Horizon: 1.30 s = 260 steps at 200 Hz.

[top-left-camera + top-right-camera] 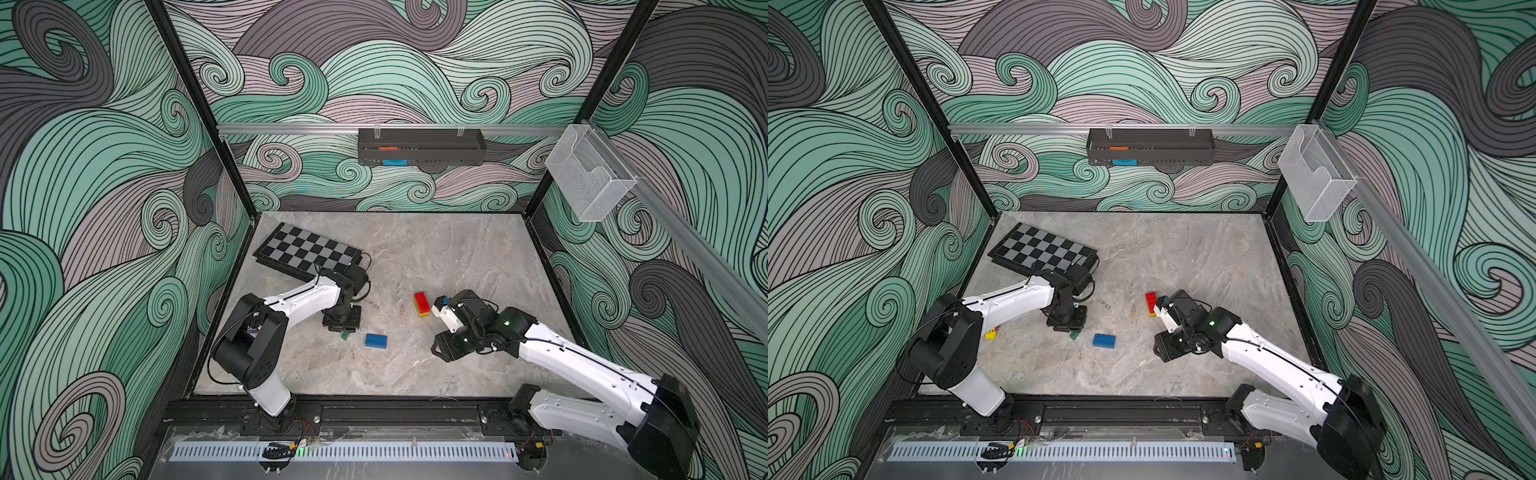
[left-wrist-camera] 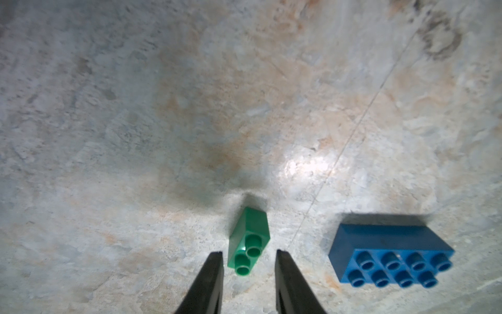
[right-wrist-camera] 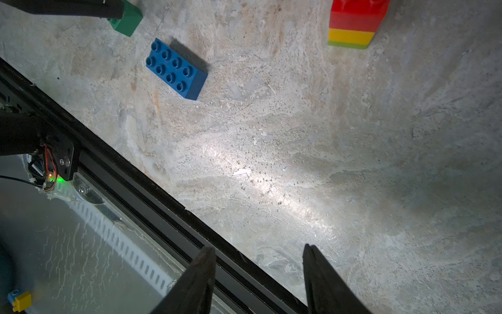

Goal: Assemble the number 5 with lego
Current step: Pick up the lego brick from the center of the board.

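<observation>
Left wrist view: I see the left gripper (image 2: 248,254) low over the table (image 2: 135,108). Its jaws stand apart on the two sides of the dark green brick (image 2: 248,239), with a thin gap on each side, so it grasps nothing.
Right gripper: in the right wrist view the right gripper (image 3: 259,248) is also released, with nothing between its jaws. It hangs over bare table near the front rail (image 3: 135,174).
Built part: a stack (image 1: 422,304) with red on top, then yellow, then lime green stands on the table, just beside the wrist of the right arm in both top views.
Loose bricks: the dark green brick and the blue brick (image 2: 391,255) sit near each other with studs up, well apart from the stack. A small yellow brick (image 1: 991,333) lies by the elbow of the left arm.
Progress: I judge the number 5 about half made, because three colours are joined and two are not.
Left to do: I think the dark green brick must be gripped and brought to the stack, and after it the blue one.
</observation>
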Motion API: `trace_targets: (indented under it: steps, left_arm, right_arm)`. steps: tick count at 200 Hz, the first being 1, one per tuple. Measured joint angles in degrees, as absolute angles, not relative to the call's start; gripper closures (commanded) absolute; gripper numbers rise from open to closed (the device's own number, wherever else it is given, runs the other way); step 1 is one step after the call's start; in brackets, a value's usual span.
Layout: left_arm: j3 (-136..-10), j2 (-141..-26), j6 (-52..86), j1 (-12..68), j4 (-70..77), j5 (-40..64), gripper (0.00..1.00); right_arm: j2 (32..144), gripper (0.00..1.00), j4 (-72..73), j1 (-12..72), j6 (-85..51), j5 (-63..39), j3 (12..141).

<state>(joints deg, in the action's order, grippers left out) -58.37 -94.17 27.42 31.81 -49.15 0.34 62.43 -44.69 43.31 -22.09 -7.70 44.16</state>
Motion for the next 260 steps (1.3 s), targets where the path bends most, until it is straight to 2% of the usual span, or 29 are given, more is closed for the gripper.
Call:
trace_targets:
  steps: [59, 126, 192, 260]
  left_arm:
    - [-58.28, -95.72, 27.0, 31.81, -48.29, 0.21, 0.65]
    - [-57.95, -97.06, 26.68, 31.81, -47.99, 0.19, 0.75]
    - [-57.87, -96.99, 26.39, 31.81, -48.03, 0.64, 0.96]
    - [-58.37, -93.32, 28.8, 32.34, -49.82, 6.13, 0.99]
  right_arm:
    - [62.43, 0.45, -44.69, 42.98, -22.09, -8.01, 44.16]
    - [62.02, 0.45, -44.69, 41.95, -22.06, -8.43, 44.16]
    - [61.98, 0.45, -44.51, 41.08, -22.04, -9.15, 44.16]
    - [61.73, 0.45, -44.12, 40.36, -21.82, -10.02, 44.07]
